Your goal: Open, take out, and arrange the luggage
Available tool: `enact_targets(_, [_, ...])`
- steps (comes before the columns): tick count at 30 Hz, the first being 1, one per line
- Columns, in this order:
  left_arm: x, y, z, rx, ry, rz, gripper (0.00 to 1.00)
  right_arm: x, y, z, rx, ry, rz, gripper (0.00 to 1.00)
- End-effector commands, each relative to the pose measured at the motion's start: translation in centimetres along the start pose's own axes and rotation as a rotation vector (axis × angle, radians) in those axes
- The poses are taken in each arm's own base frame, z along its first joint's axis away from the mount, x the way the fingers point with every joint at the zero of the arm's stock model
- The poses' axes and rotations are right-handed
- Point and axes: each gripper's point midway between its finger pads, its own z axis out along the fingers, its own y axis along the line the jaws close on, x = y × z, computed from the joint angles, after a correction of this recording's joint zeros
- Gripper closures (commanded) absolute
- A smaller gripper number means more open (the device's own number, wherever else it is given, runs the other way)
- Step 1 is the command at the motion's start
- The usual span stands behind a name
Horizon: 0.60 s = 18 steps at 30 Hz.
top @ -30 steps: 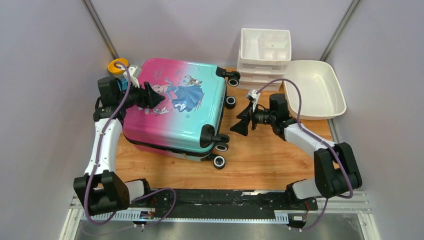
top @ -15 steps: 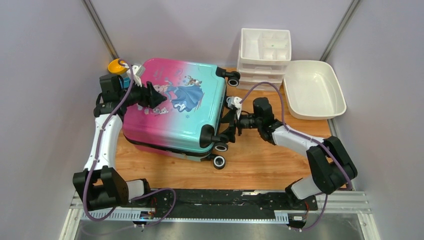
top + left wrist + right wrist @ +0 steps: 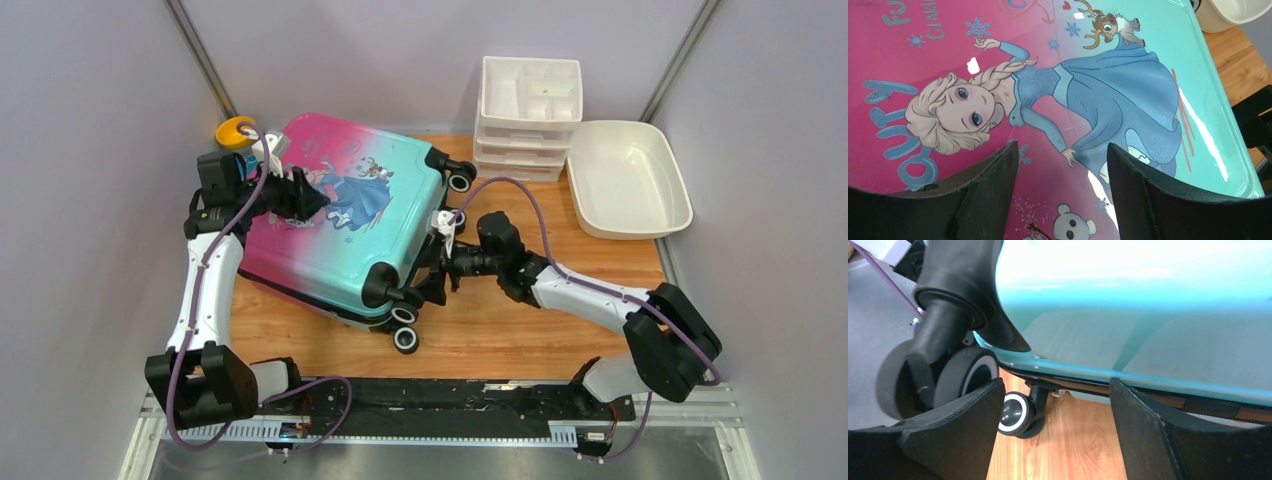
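The luggage (image 3: 340,235) lies flat on the wooden table, pink end to the left, teal wheel end to the right, zipped shut. My left gripper (image 3: 315,200) is open and hovers over the princess print on its shell (image 3: 1128,100), fingers (image 3: 993,190) either side of the print and holding nothing. My right gripper (image 3: 425,278) is open at the wheel end, low by the black zip seam. In the right wrist view the teal shell (image 3: 1148,315) fills the top, with black wheels (image 3: 968,380) at the left and bare wood between my open fingers (image 3: 1143,430).
A white drawer organiser (image 3: 530,100) stands at the back, with a white oval basin (image 3: 625,180) to its right. A yellow ring-shaped object (image 3: 236,130) sits behind the suitcase's pink end. Grey walls close in both sides. Bare wood (image 3: 520,330) lies in front of the right arm.
My right gripper has moved left to the suitcase's wheel end. The suitcase has shifted and turned, its wheel end now further left and nearer. The left gripper stays over the print.
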Motion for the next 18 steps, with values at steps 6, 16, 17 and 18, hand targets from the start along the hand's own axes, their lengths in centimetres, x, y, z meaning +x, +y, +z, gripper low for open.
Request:
enact_targets(6, [1.7, -0.5, 0.3, 0.023, 0.023, -0.042, 0.26, -0.3, -0.2, -2.7, 0.087, -0.195, -0.125, 0.25])
enact_targets(16, [3.0, -0.3, 0.4, 0.011, 0.037, -0.064, 0.27, 1.1, -1.3, -0.5, 0.153, -0.226, -0.202, 0.27])
enact_targets(17, [2.9, -0.3, 0.4, 0.011, 0.035, -0.064, 0.27, 1.1, -1.1, -0.2, 0.146, -0.229, -0.198, 0.27])
enact_targets(18, [3.0, -0.3, 0.4, 0.008, 0.037, -0.063, 0.27, 1.2, -1.2, 0.1, 0.143, -0.231, -0.187, 0.27])
